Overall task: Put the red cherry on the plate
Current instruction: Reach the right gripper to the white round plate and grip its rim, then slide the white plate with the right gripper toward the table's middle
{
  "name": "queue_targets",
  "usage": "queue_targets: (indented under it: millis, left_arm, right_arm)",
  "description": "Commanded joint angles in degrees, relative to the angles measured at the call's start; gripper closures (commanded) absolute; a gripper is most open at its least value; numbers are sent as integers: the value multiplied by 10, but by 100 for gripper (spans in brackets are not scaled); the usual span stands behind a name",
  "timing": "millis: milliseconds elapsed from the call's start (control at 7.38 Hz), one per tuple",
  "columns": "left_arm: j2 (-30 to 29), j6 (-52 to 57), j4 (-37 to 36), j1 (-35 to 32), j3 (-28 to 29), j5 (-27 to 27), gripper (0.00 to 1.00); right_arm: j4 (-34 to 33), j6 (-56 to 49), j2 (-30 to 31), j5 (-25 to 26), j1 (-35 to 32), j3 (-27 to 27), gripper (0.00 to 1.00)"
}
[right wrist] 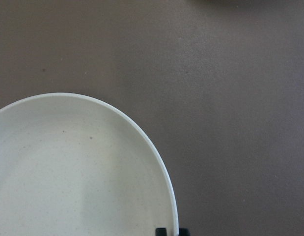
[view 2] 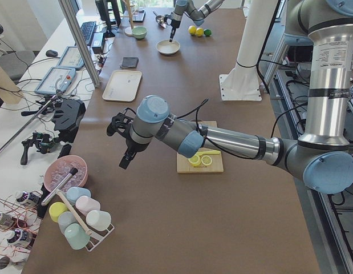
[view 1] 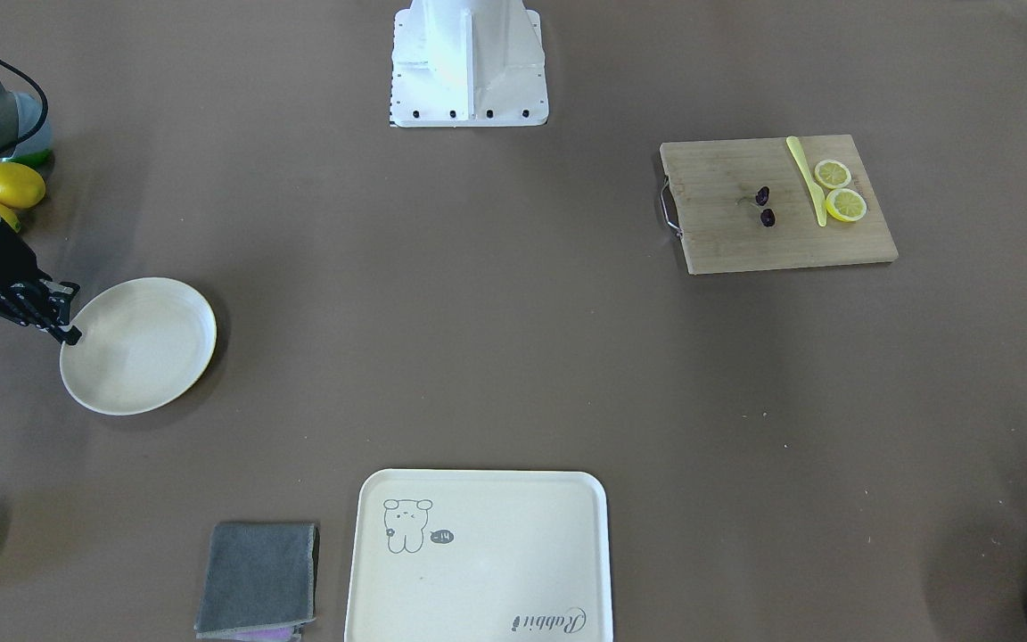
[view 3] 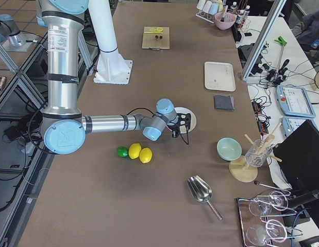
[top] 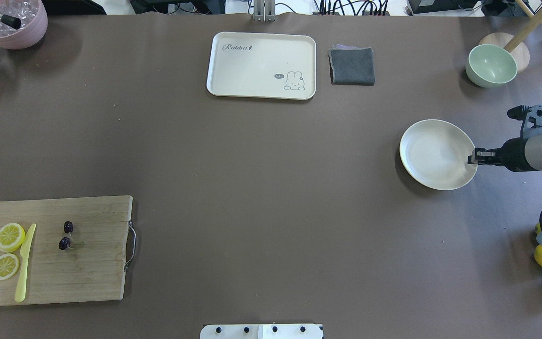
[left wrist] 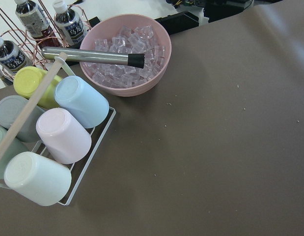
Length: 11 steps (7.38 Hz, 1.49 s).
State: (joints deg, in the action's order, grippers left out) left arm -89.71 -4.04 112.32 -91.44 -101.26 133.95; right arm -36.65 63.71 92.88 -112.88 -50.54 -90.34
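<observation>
Far left, the left gripper (view 2: pixel 125 162) hangs above bare brown table near one pink bowl (top: pixel 26 35) heaped with clear ice cubes. Only the side view shows its fingers, and they are wide apart.

Next comes one rectangular wooden cutting board (top: pixel 97 263) with visible grain and a metal handle on its inner edge. On it lie two round lemon slices (top: pixel 10 237), one thin pale-yellow knife (top: pixel 25 263) just beside them, and the red cherry (top: pixel 64 243). That is two small, dark, glossy ovals joined by a thin forked stem, lying near the board's middle, clear of the knife and well apart from the plate.

At the middle of the far edge sits one cream rectangular tray (top: pixel 252 66) with rounded corners, a small animal drawing and the word "Rabbit". Just to its right is one folded grey cloth (top: pixel 352 66) of soft, matte fabric.

Further right is the single round cream-white plate (top: pixel 433 153), smooth, shallow and bare inside. Beyond it stands one pale green bowl (top: pixel 491 65).

The right gripper (top: pixel 472 157) reaches in from the right edge to the plate's near rim. In the wrist view its two dark fingertips (right wrist: pixel 161 232) sit close on either side of the rim, pinching it.

Far right lie two whole yellow lemons (view 3: pixel 145 155) and one green lime (view 3: pixel 122 151), side by side
</observation>
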Motion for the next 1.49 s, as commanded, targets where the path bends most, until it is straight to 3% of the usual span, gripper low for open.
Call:
queue_targets:
  millis: [0, 271, 814, 949, 1356]
  left_arm:
    - [0, 0, -1, 0, 1, 0, 2]
    - [-1, -1, -1, 0, 1, 0, 2]
    - [-3, -2, -2, 0, 0, 1, 2]
    - [-3, -2, -3, 0, 1, 1, 2]
    - [-4, -2, -3, 0, 0, 1, 2]
  right_arm:
    - [-11, 20, -19, -6, 1, -38, 100]
    - [-53, 143, -85, 3, 36, -83, 100]
    - [-271, 291, -295, 219, 239, -88, 100]
    - [-319, 311, -328, 236, 270, -87, 100]
    - [-325, 322, -354, 272, 299, -56, 99]
